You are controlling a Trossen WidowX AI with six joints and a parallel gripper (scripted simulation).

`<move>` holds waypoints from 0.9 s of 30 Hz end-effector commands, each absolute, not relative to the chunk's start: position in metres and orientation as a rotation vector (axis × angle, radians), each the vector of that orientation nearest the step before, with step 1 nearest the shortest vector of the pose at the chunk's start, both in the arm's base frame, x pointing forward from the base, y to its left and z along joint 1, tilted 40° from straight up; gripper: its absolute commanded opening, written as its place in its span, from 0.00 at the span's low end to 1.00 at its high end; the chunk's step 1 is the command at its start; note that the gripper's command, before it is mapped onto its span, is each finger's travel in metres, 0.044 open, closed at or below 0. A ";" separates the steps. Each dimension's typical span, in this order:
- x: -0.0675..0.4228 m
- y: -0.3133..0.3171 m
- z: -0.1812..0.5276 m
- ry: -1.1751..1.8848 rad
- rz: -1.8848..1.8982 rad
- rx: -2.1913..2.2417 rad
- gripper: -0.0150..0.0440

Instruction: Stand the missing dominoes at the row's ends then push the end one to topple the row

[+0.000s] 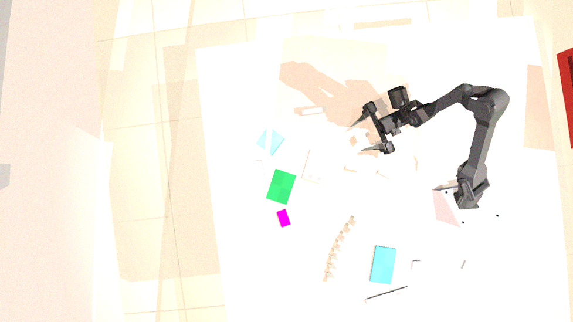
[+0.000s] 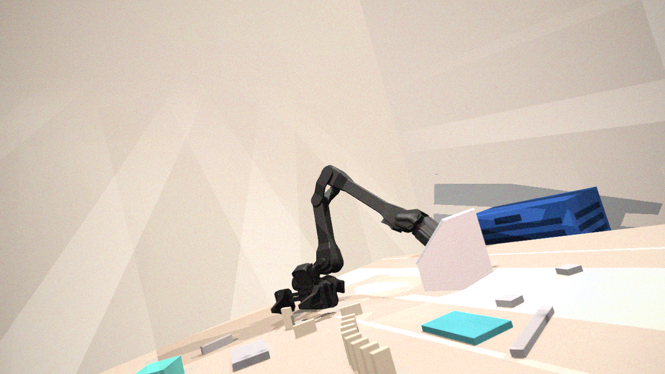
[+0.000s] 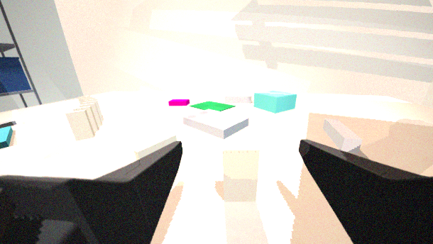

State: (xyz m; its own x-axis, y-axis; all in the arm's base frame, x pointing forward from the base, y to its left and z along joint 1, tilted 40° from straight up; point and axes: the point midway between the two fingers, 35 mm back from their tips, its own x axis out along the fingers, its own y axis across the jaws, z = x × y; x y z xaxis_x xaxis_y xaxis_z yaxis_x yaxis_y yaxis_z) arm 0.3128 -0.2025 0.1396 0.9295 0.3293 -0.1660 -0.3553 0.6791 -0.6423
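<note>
One white surface point(image 1: 470, 81) carries all the blocks and dominoes I see. On it, the row of dominoes point(image 1: 337, 249) stands well apart from my tool point(image 3: 240, 149), which gapes wide, gripping nothing. Between its fingers one domino point(image 3: 240, 164) stands upright, touching neither.

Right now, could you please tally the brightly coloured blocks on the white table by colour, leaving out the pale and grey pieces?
Cyan: 2 (cyan cube, cyan slab)
Green: 1 (green slab)
Magenta: 1 (magenta block)
Total: 4
</note>
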 end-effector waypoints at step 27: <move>0.361 -0.147 0.155 1.178 -0.016 -0.567 1.00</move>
State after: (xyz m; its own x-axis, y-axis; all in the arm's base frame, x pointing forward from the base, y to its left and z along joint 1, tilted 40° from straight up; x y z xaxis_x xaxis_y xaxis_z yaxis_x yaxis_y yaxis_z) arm 0.3694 -0.1642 0.1490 0.6998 -0.0460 -0.7129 -0.3209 0.8714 -0.3711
